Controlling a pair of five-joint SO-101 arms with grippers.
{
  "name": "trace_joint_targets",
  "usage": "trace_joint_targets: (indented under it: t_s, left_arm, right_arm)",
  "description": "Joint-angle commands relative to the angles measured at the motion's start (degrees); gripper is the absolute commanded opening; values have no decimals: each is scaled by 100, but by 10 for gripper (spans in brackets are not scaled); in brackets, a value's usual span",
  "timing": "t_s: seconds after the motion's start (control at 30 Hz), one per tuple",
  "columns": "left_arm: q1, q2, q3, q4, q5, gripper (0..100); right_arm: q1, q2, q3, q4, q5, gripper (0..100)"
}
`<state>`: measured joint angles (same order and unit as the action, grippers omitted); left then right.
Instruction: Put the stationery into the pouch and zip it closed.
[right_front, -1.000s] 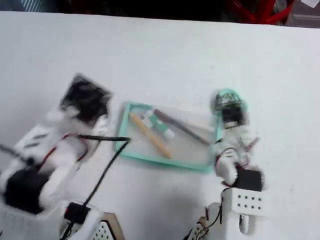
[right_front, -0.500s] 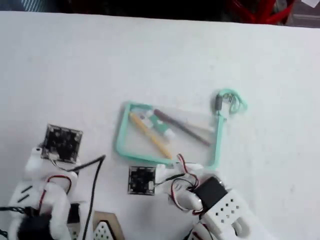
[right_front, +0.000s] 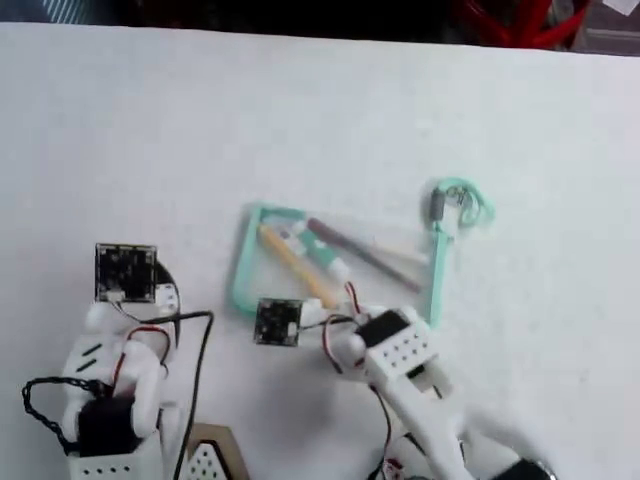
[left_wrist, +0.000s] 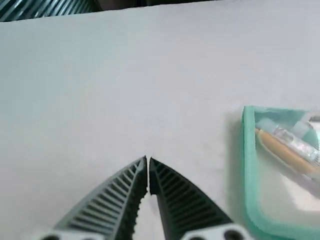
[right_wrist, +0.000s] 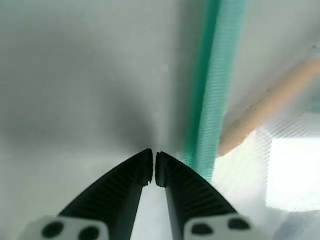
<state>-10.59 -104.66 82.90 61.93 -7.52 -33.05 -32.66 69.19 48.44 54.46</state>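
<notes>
Mint-green trim edges the clear pouch (right_front: 238, 270), which lies flat with a pencil (right_front: 295, 262) and pen (right_front: 365, 252) inside, so filling looks done. Its slider (right_front: 437, 205) sits at the far right corner; I cannot tell whether the zip is fully shut. Both tools are pinched together and empty: the right gripper (right_wrist: 154, 162) is just beside the pouch's near edge, the left gripper (left_wrist: 148, 167) well apart from it. If a gap remains, the next move is to pin the trim and draw the slider.

- Right gripper (right_wrist: 154, 167): jaws closed, tips over the white table (right_wrist: 75, 75).
- Pouch (right_wrist: 212, 100): green edge just beside the tips; tan pencil (right_wrist: 270, 107) inside.

No legible text anywhere.
</notes>
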Motion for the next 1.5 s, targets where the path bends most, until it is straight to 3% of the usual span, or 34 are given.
trace_joint_targets:
  t_s: [0.0,0.23,0.43,0.67,0.87,0.97,1.1,1.27,1.47]
  left_arm:
    - [75,31,53,-141,158,25]
    - [66,31,325,-167,132,27]
    - [110,31,343,-185,176,27]
    - [101,22,202,-571,132,28]
    - [110,22,-615,-1248,123,28]
    - [110,22,-1310,-1363,123,35]
    - [136,22,-2497,-862,167,113]
    - [136,22,-3692,220,176,135]
    - [101,22,-3543,598,176,139]
  right_arm:
    - [356,690,-475,-356,62,19]
    - [752,1446,-1310,-462,9,19]
    - [734,980,-1327,13,-360,19]
    - [971,-1886,-1336,1077,-1099,19]
    - [1798,-4822,-1336,1297,-2813,22]
    - [1851,-6062,-1354,1367,-3473,24]
    - [1851,-7125,-1723,1464,-3851,24]
    - [1851,-6949,-2532,1613,-3868,24]
    - [1877,-7090,-2980,1631,-3877,25]
